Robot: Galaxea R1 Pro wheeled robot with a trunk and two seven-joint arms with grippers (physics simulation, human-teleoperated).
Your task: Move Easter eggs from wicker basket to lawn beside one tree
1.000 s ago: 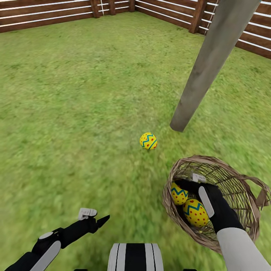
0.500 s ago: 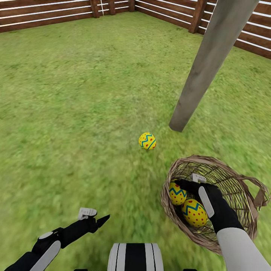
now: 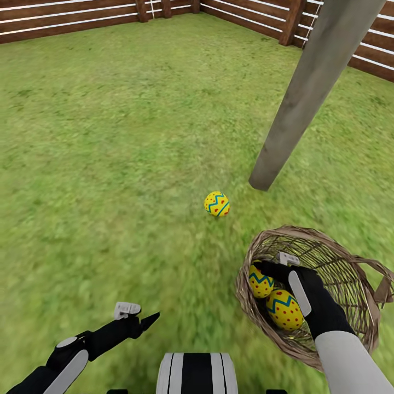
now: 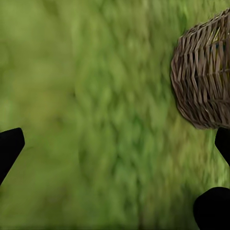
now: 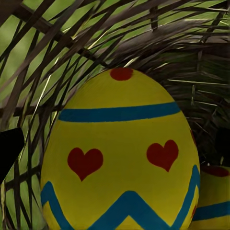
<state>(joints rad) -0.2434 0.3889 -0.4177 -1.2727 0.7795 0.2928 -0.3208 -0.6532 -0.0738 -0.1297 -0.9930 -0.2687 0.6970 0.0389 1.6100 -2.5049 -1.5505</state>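
Observation:
One Easter egg (image 3: 216, 203) lies on the lawn (image 3: 109, 164) just short of the tree's grey trunk (image 3: 298, 109). The wicker basket (image 3: 350, 273) stands on the grass at the right with two eggs in it (image 3: 260, 282) (image 3: 284, 310). My right gripper (image 3: 277, 264) is down inside the basket, open, right above those eggs. In the right wrist view one egg (image 5: 120, 153) looms close between the spread fingertips, with another (image 5: 215, 201) beside it. My left gripper (image 3: 139, 314) hovers open and empty over the grass at the lower left. The left wrist view catches the basket (image 4: 203, 72) from the side.
A brown slatted fence (image 3: 65, 22) rings the grass along the far side and the right (image 3: 377, 49). The trunk leans across the upper right. Open grass stretches to the left and ahead. My own base (image 3: 197, 375) shows at the bottom edge.
The head view has shifted slightly. Both arms, the basket and the eggs keep their places.

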